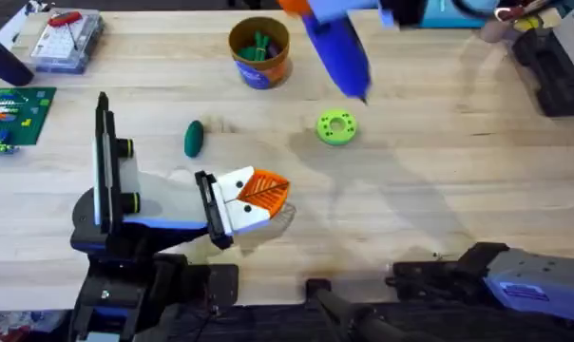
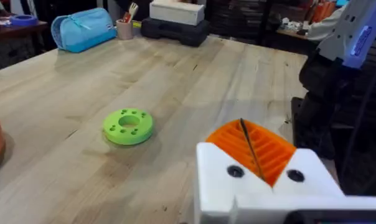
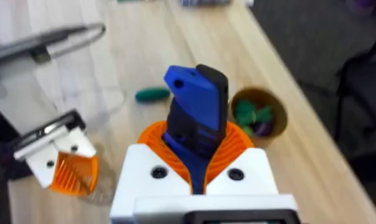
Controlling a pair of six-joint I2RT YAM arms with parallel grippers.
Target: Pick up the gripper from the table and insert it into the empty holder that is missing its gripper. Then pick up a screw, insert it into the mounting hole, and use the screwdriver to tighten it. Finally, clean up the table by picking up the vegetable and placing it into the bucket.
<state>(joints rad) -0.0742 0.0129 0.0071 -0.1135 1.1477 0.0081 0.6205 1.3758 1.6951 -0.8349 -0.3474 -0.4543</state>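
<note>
Lying on the table just beyond the left gripper (image 1: pixel 268 195), whose jaws are pressed together on nothing, the vegetable (image 1: pixel 193 138) has its long axis running away from the bases. Farther right, the right gripper (image 3: pixel 197 168) clamps the screwdriver (image 1: pixel 334 49) lengthwise between its jaws, tip slanting down toward the ring (image 1: pixel 336 127), bucket (image 1: pixel 259 49) beside.

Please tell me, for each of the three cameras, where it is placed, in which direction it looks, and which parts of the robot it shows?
Overhead: above the arm bases, looking down on the table; shows both arms.
Left wrist: on the left end effector, low, looking across to the lime-green ring.
Right wrist: on the right end effector, raised, holding the screwdriver, looking down at the bucket and vegetable.
Shared: overhead and right wrist both show bucket and vegetable.
</note>
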